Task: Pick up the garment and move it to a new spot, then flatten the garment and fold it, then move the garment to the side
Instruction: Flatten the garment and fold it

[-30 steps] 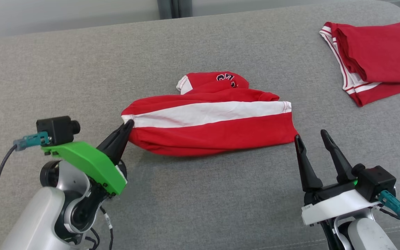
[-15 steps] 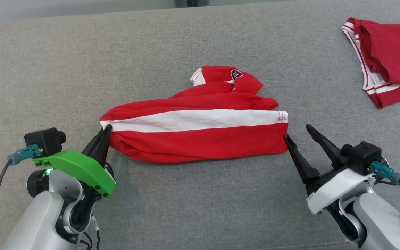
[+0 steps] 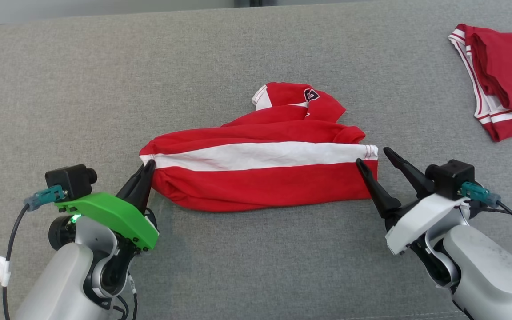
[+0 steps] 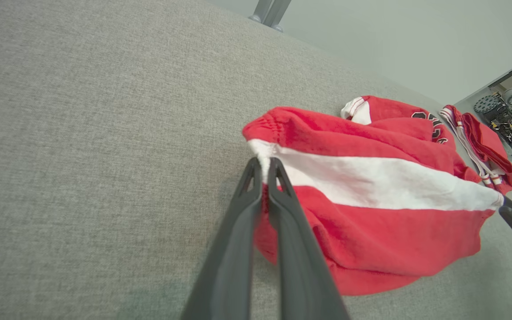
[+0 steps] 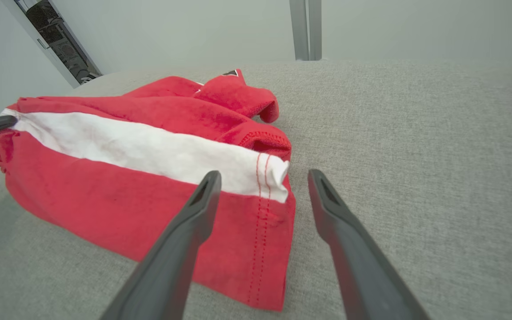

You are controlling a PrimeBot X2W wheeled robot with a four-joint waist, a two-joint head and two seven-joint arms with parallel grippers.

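The garment [image 3: 260, 173] is red with a broad white band and lies bunched in the middle of the grey padded surface [image 3: 105, 89]. My left gripper [image 3: 148, 166] is shut on the garment's left end, where the white band stops; the left wrist view shows the cloth [image 4: 371, 195] pinched between the tips of that gripper [image 4: 265, 162]. My right gripper [image 3: 375, 158] stands open at the garment's right hem. In the right wrist view, one finger of this gripper [image 5: 262, 175] lies over the red cloth [image 5: 105, 178] and the other over bare surface, with the hem corner between them.
A second red garment with white stripes [image 3: 500, 75] lies folded at the far right of the surface, also seen in the left wrist view [image 4: 478, 133]. A grey post [image 5: 305, 29] stands behind the surface's far edge.
My right gripper has moved forward and left until its open fingers straddle the garment's right hem. The left gripper keeps its hold. The head view has shifted.
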